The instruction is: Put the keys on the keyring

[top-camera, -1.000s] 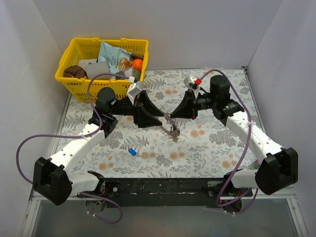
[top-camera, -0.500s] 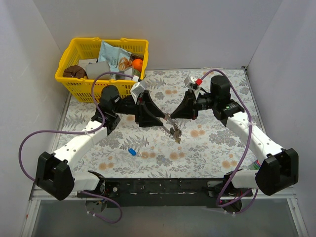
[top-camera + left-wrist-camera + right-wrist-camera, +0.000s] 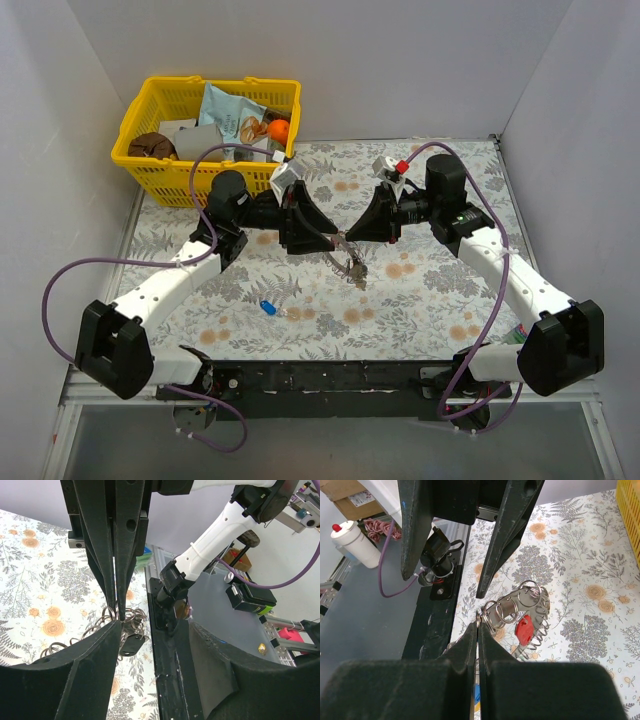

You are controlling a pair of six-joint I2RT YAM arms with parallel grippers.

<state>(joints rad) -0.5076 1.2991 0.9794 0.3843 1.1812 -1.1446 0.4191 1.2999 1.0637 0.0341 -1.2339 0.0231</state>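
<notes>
The keyring (image 3: 350,262), a silver plate rimmed with small wire rings (image 3: 520,602), hangs well above the floral mat at mid-table. My right gripper (image 3: 346,243) is shut on one ring at its edge (image 3: 479,624). A red key (image 3: 522,628) hangs on the keyring. My left gripper (image 3: 326,238) is open, its jaws on either side of the right gripper's tip and holding nothing (image 3: 155,630); the keyring (image 3: 125,617) sits by its left finger. A blue key (image 3: 267,307) lies loose on the mat nearer the arm bases.
A yellow basket (image 3: 140,120) with packets and an orange stands at the back left. White walls close three sides of the mat. The black base rail (image 3: 320,378) runs along the near edge. A white bottle (image 3: 357,545) stands off the table.
My left arm has pushed right, toward the keyring, and its jaws have opened slightly. The right gripper and keyring have stayed put.
</notes>
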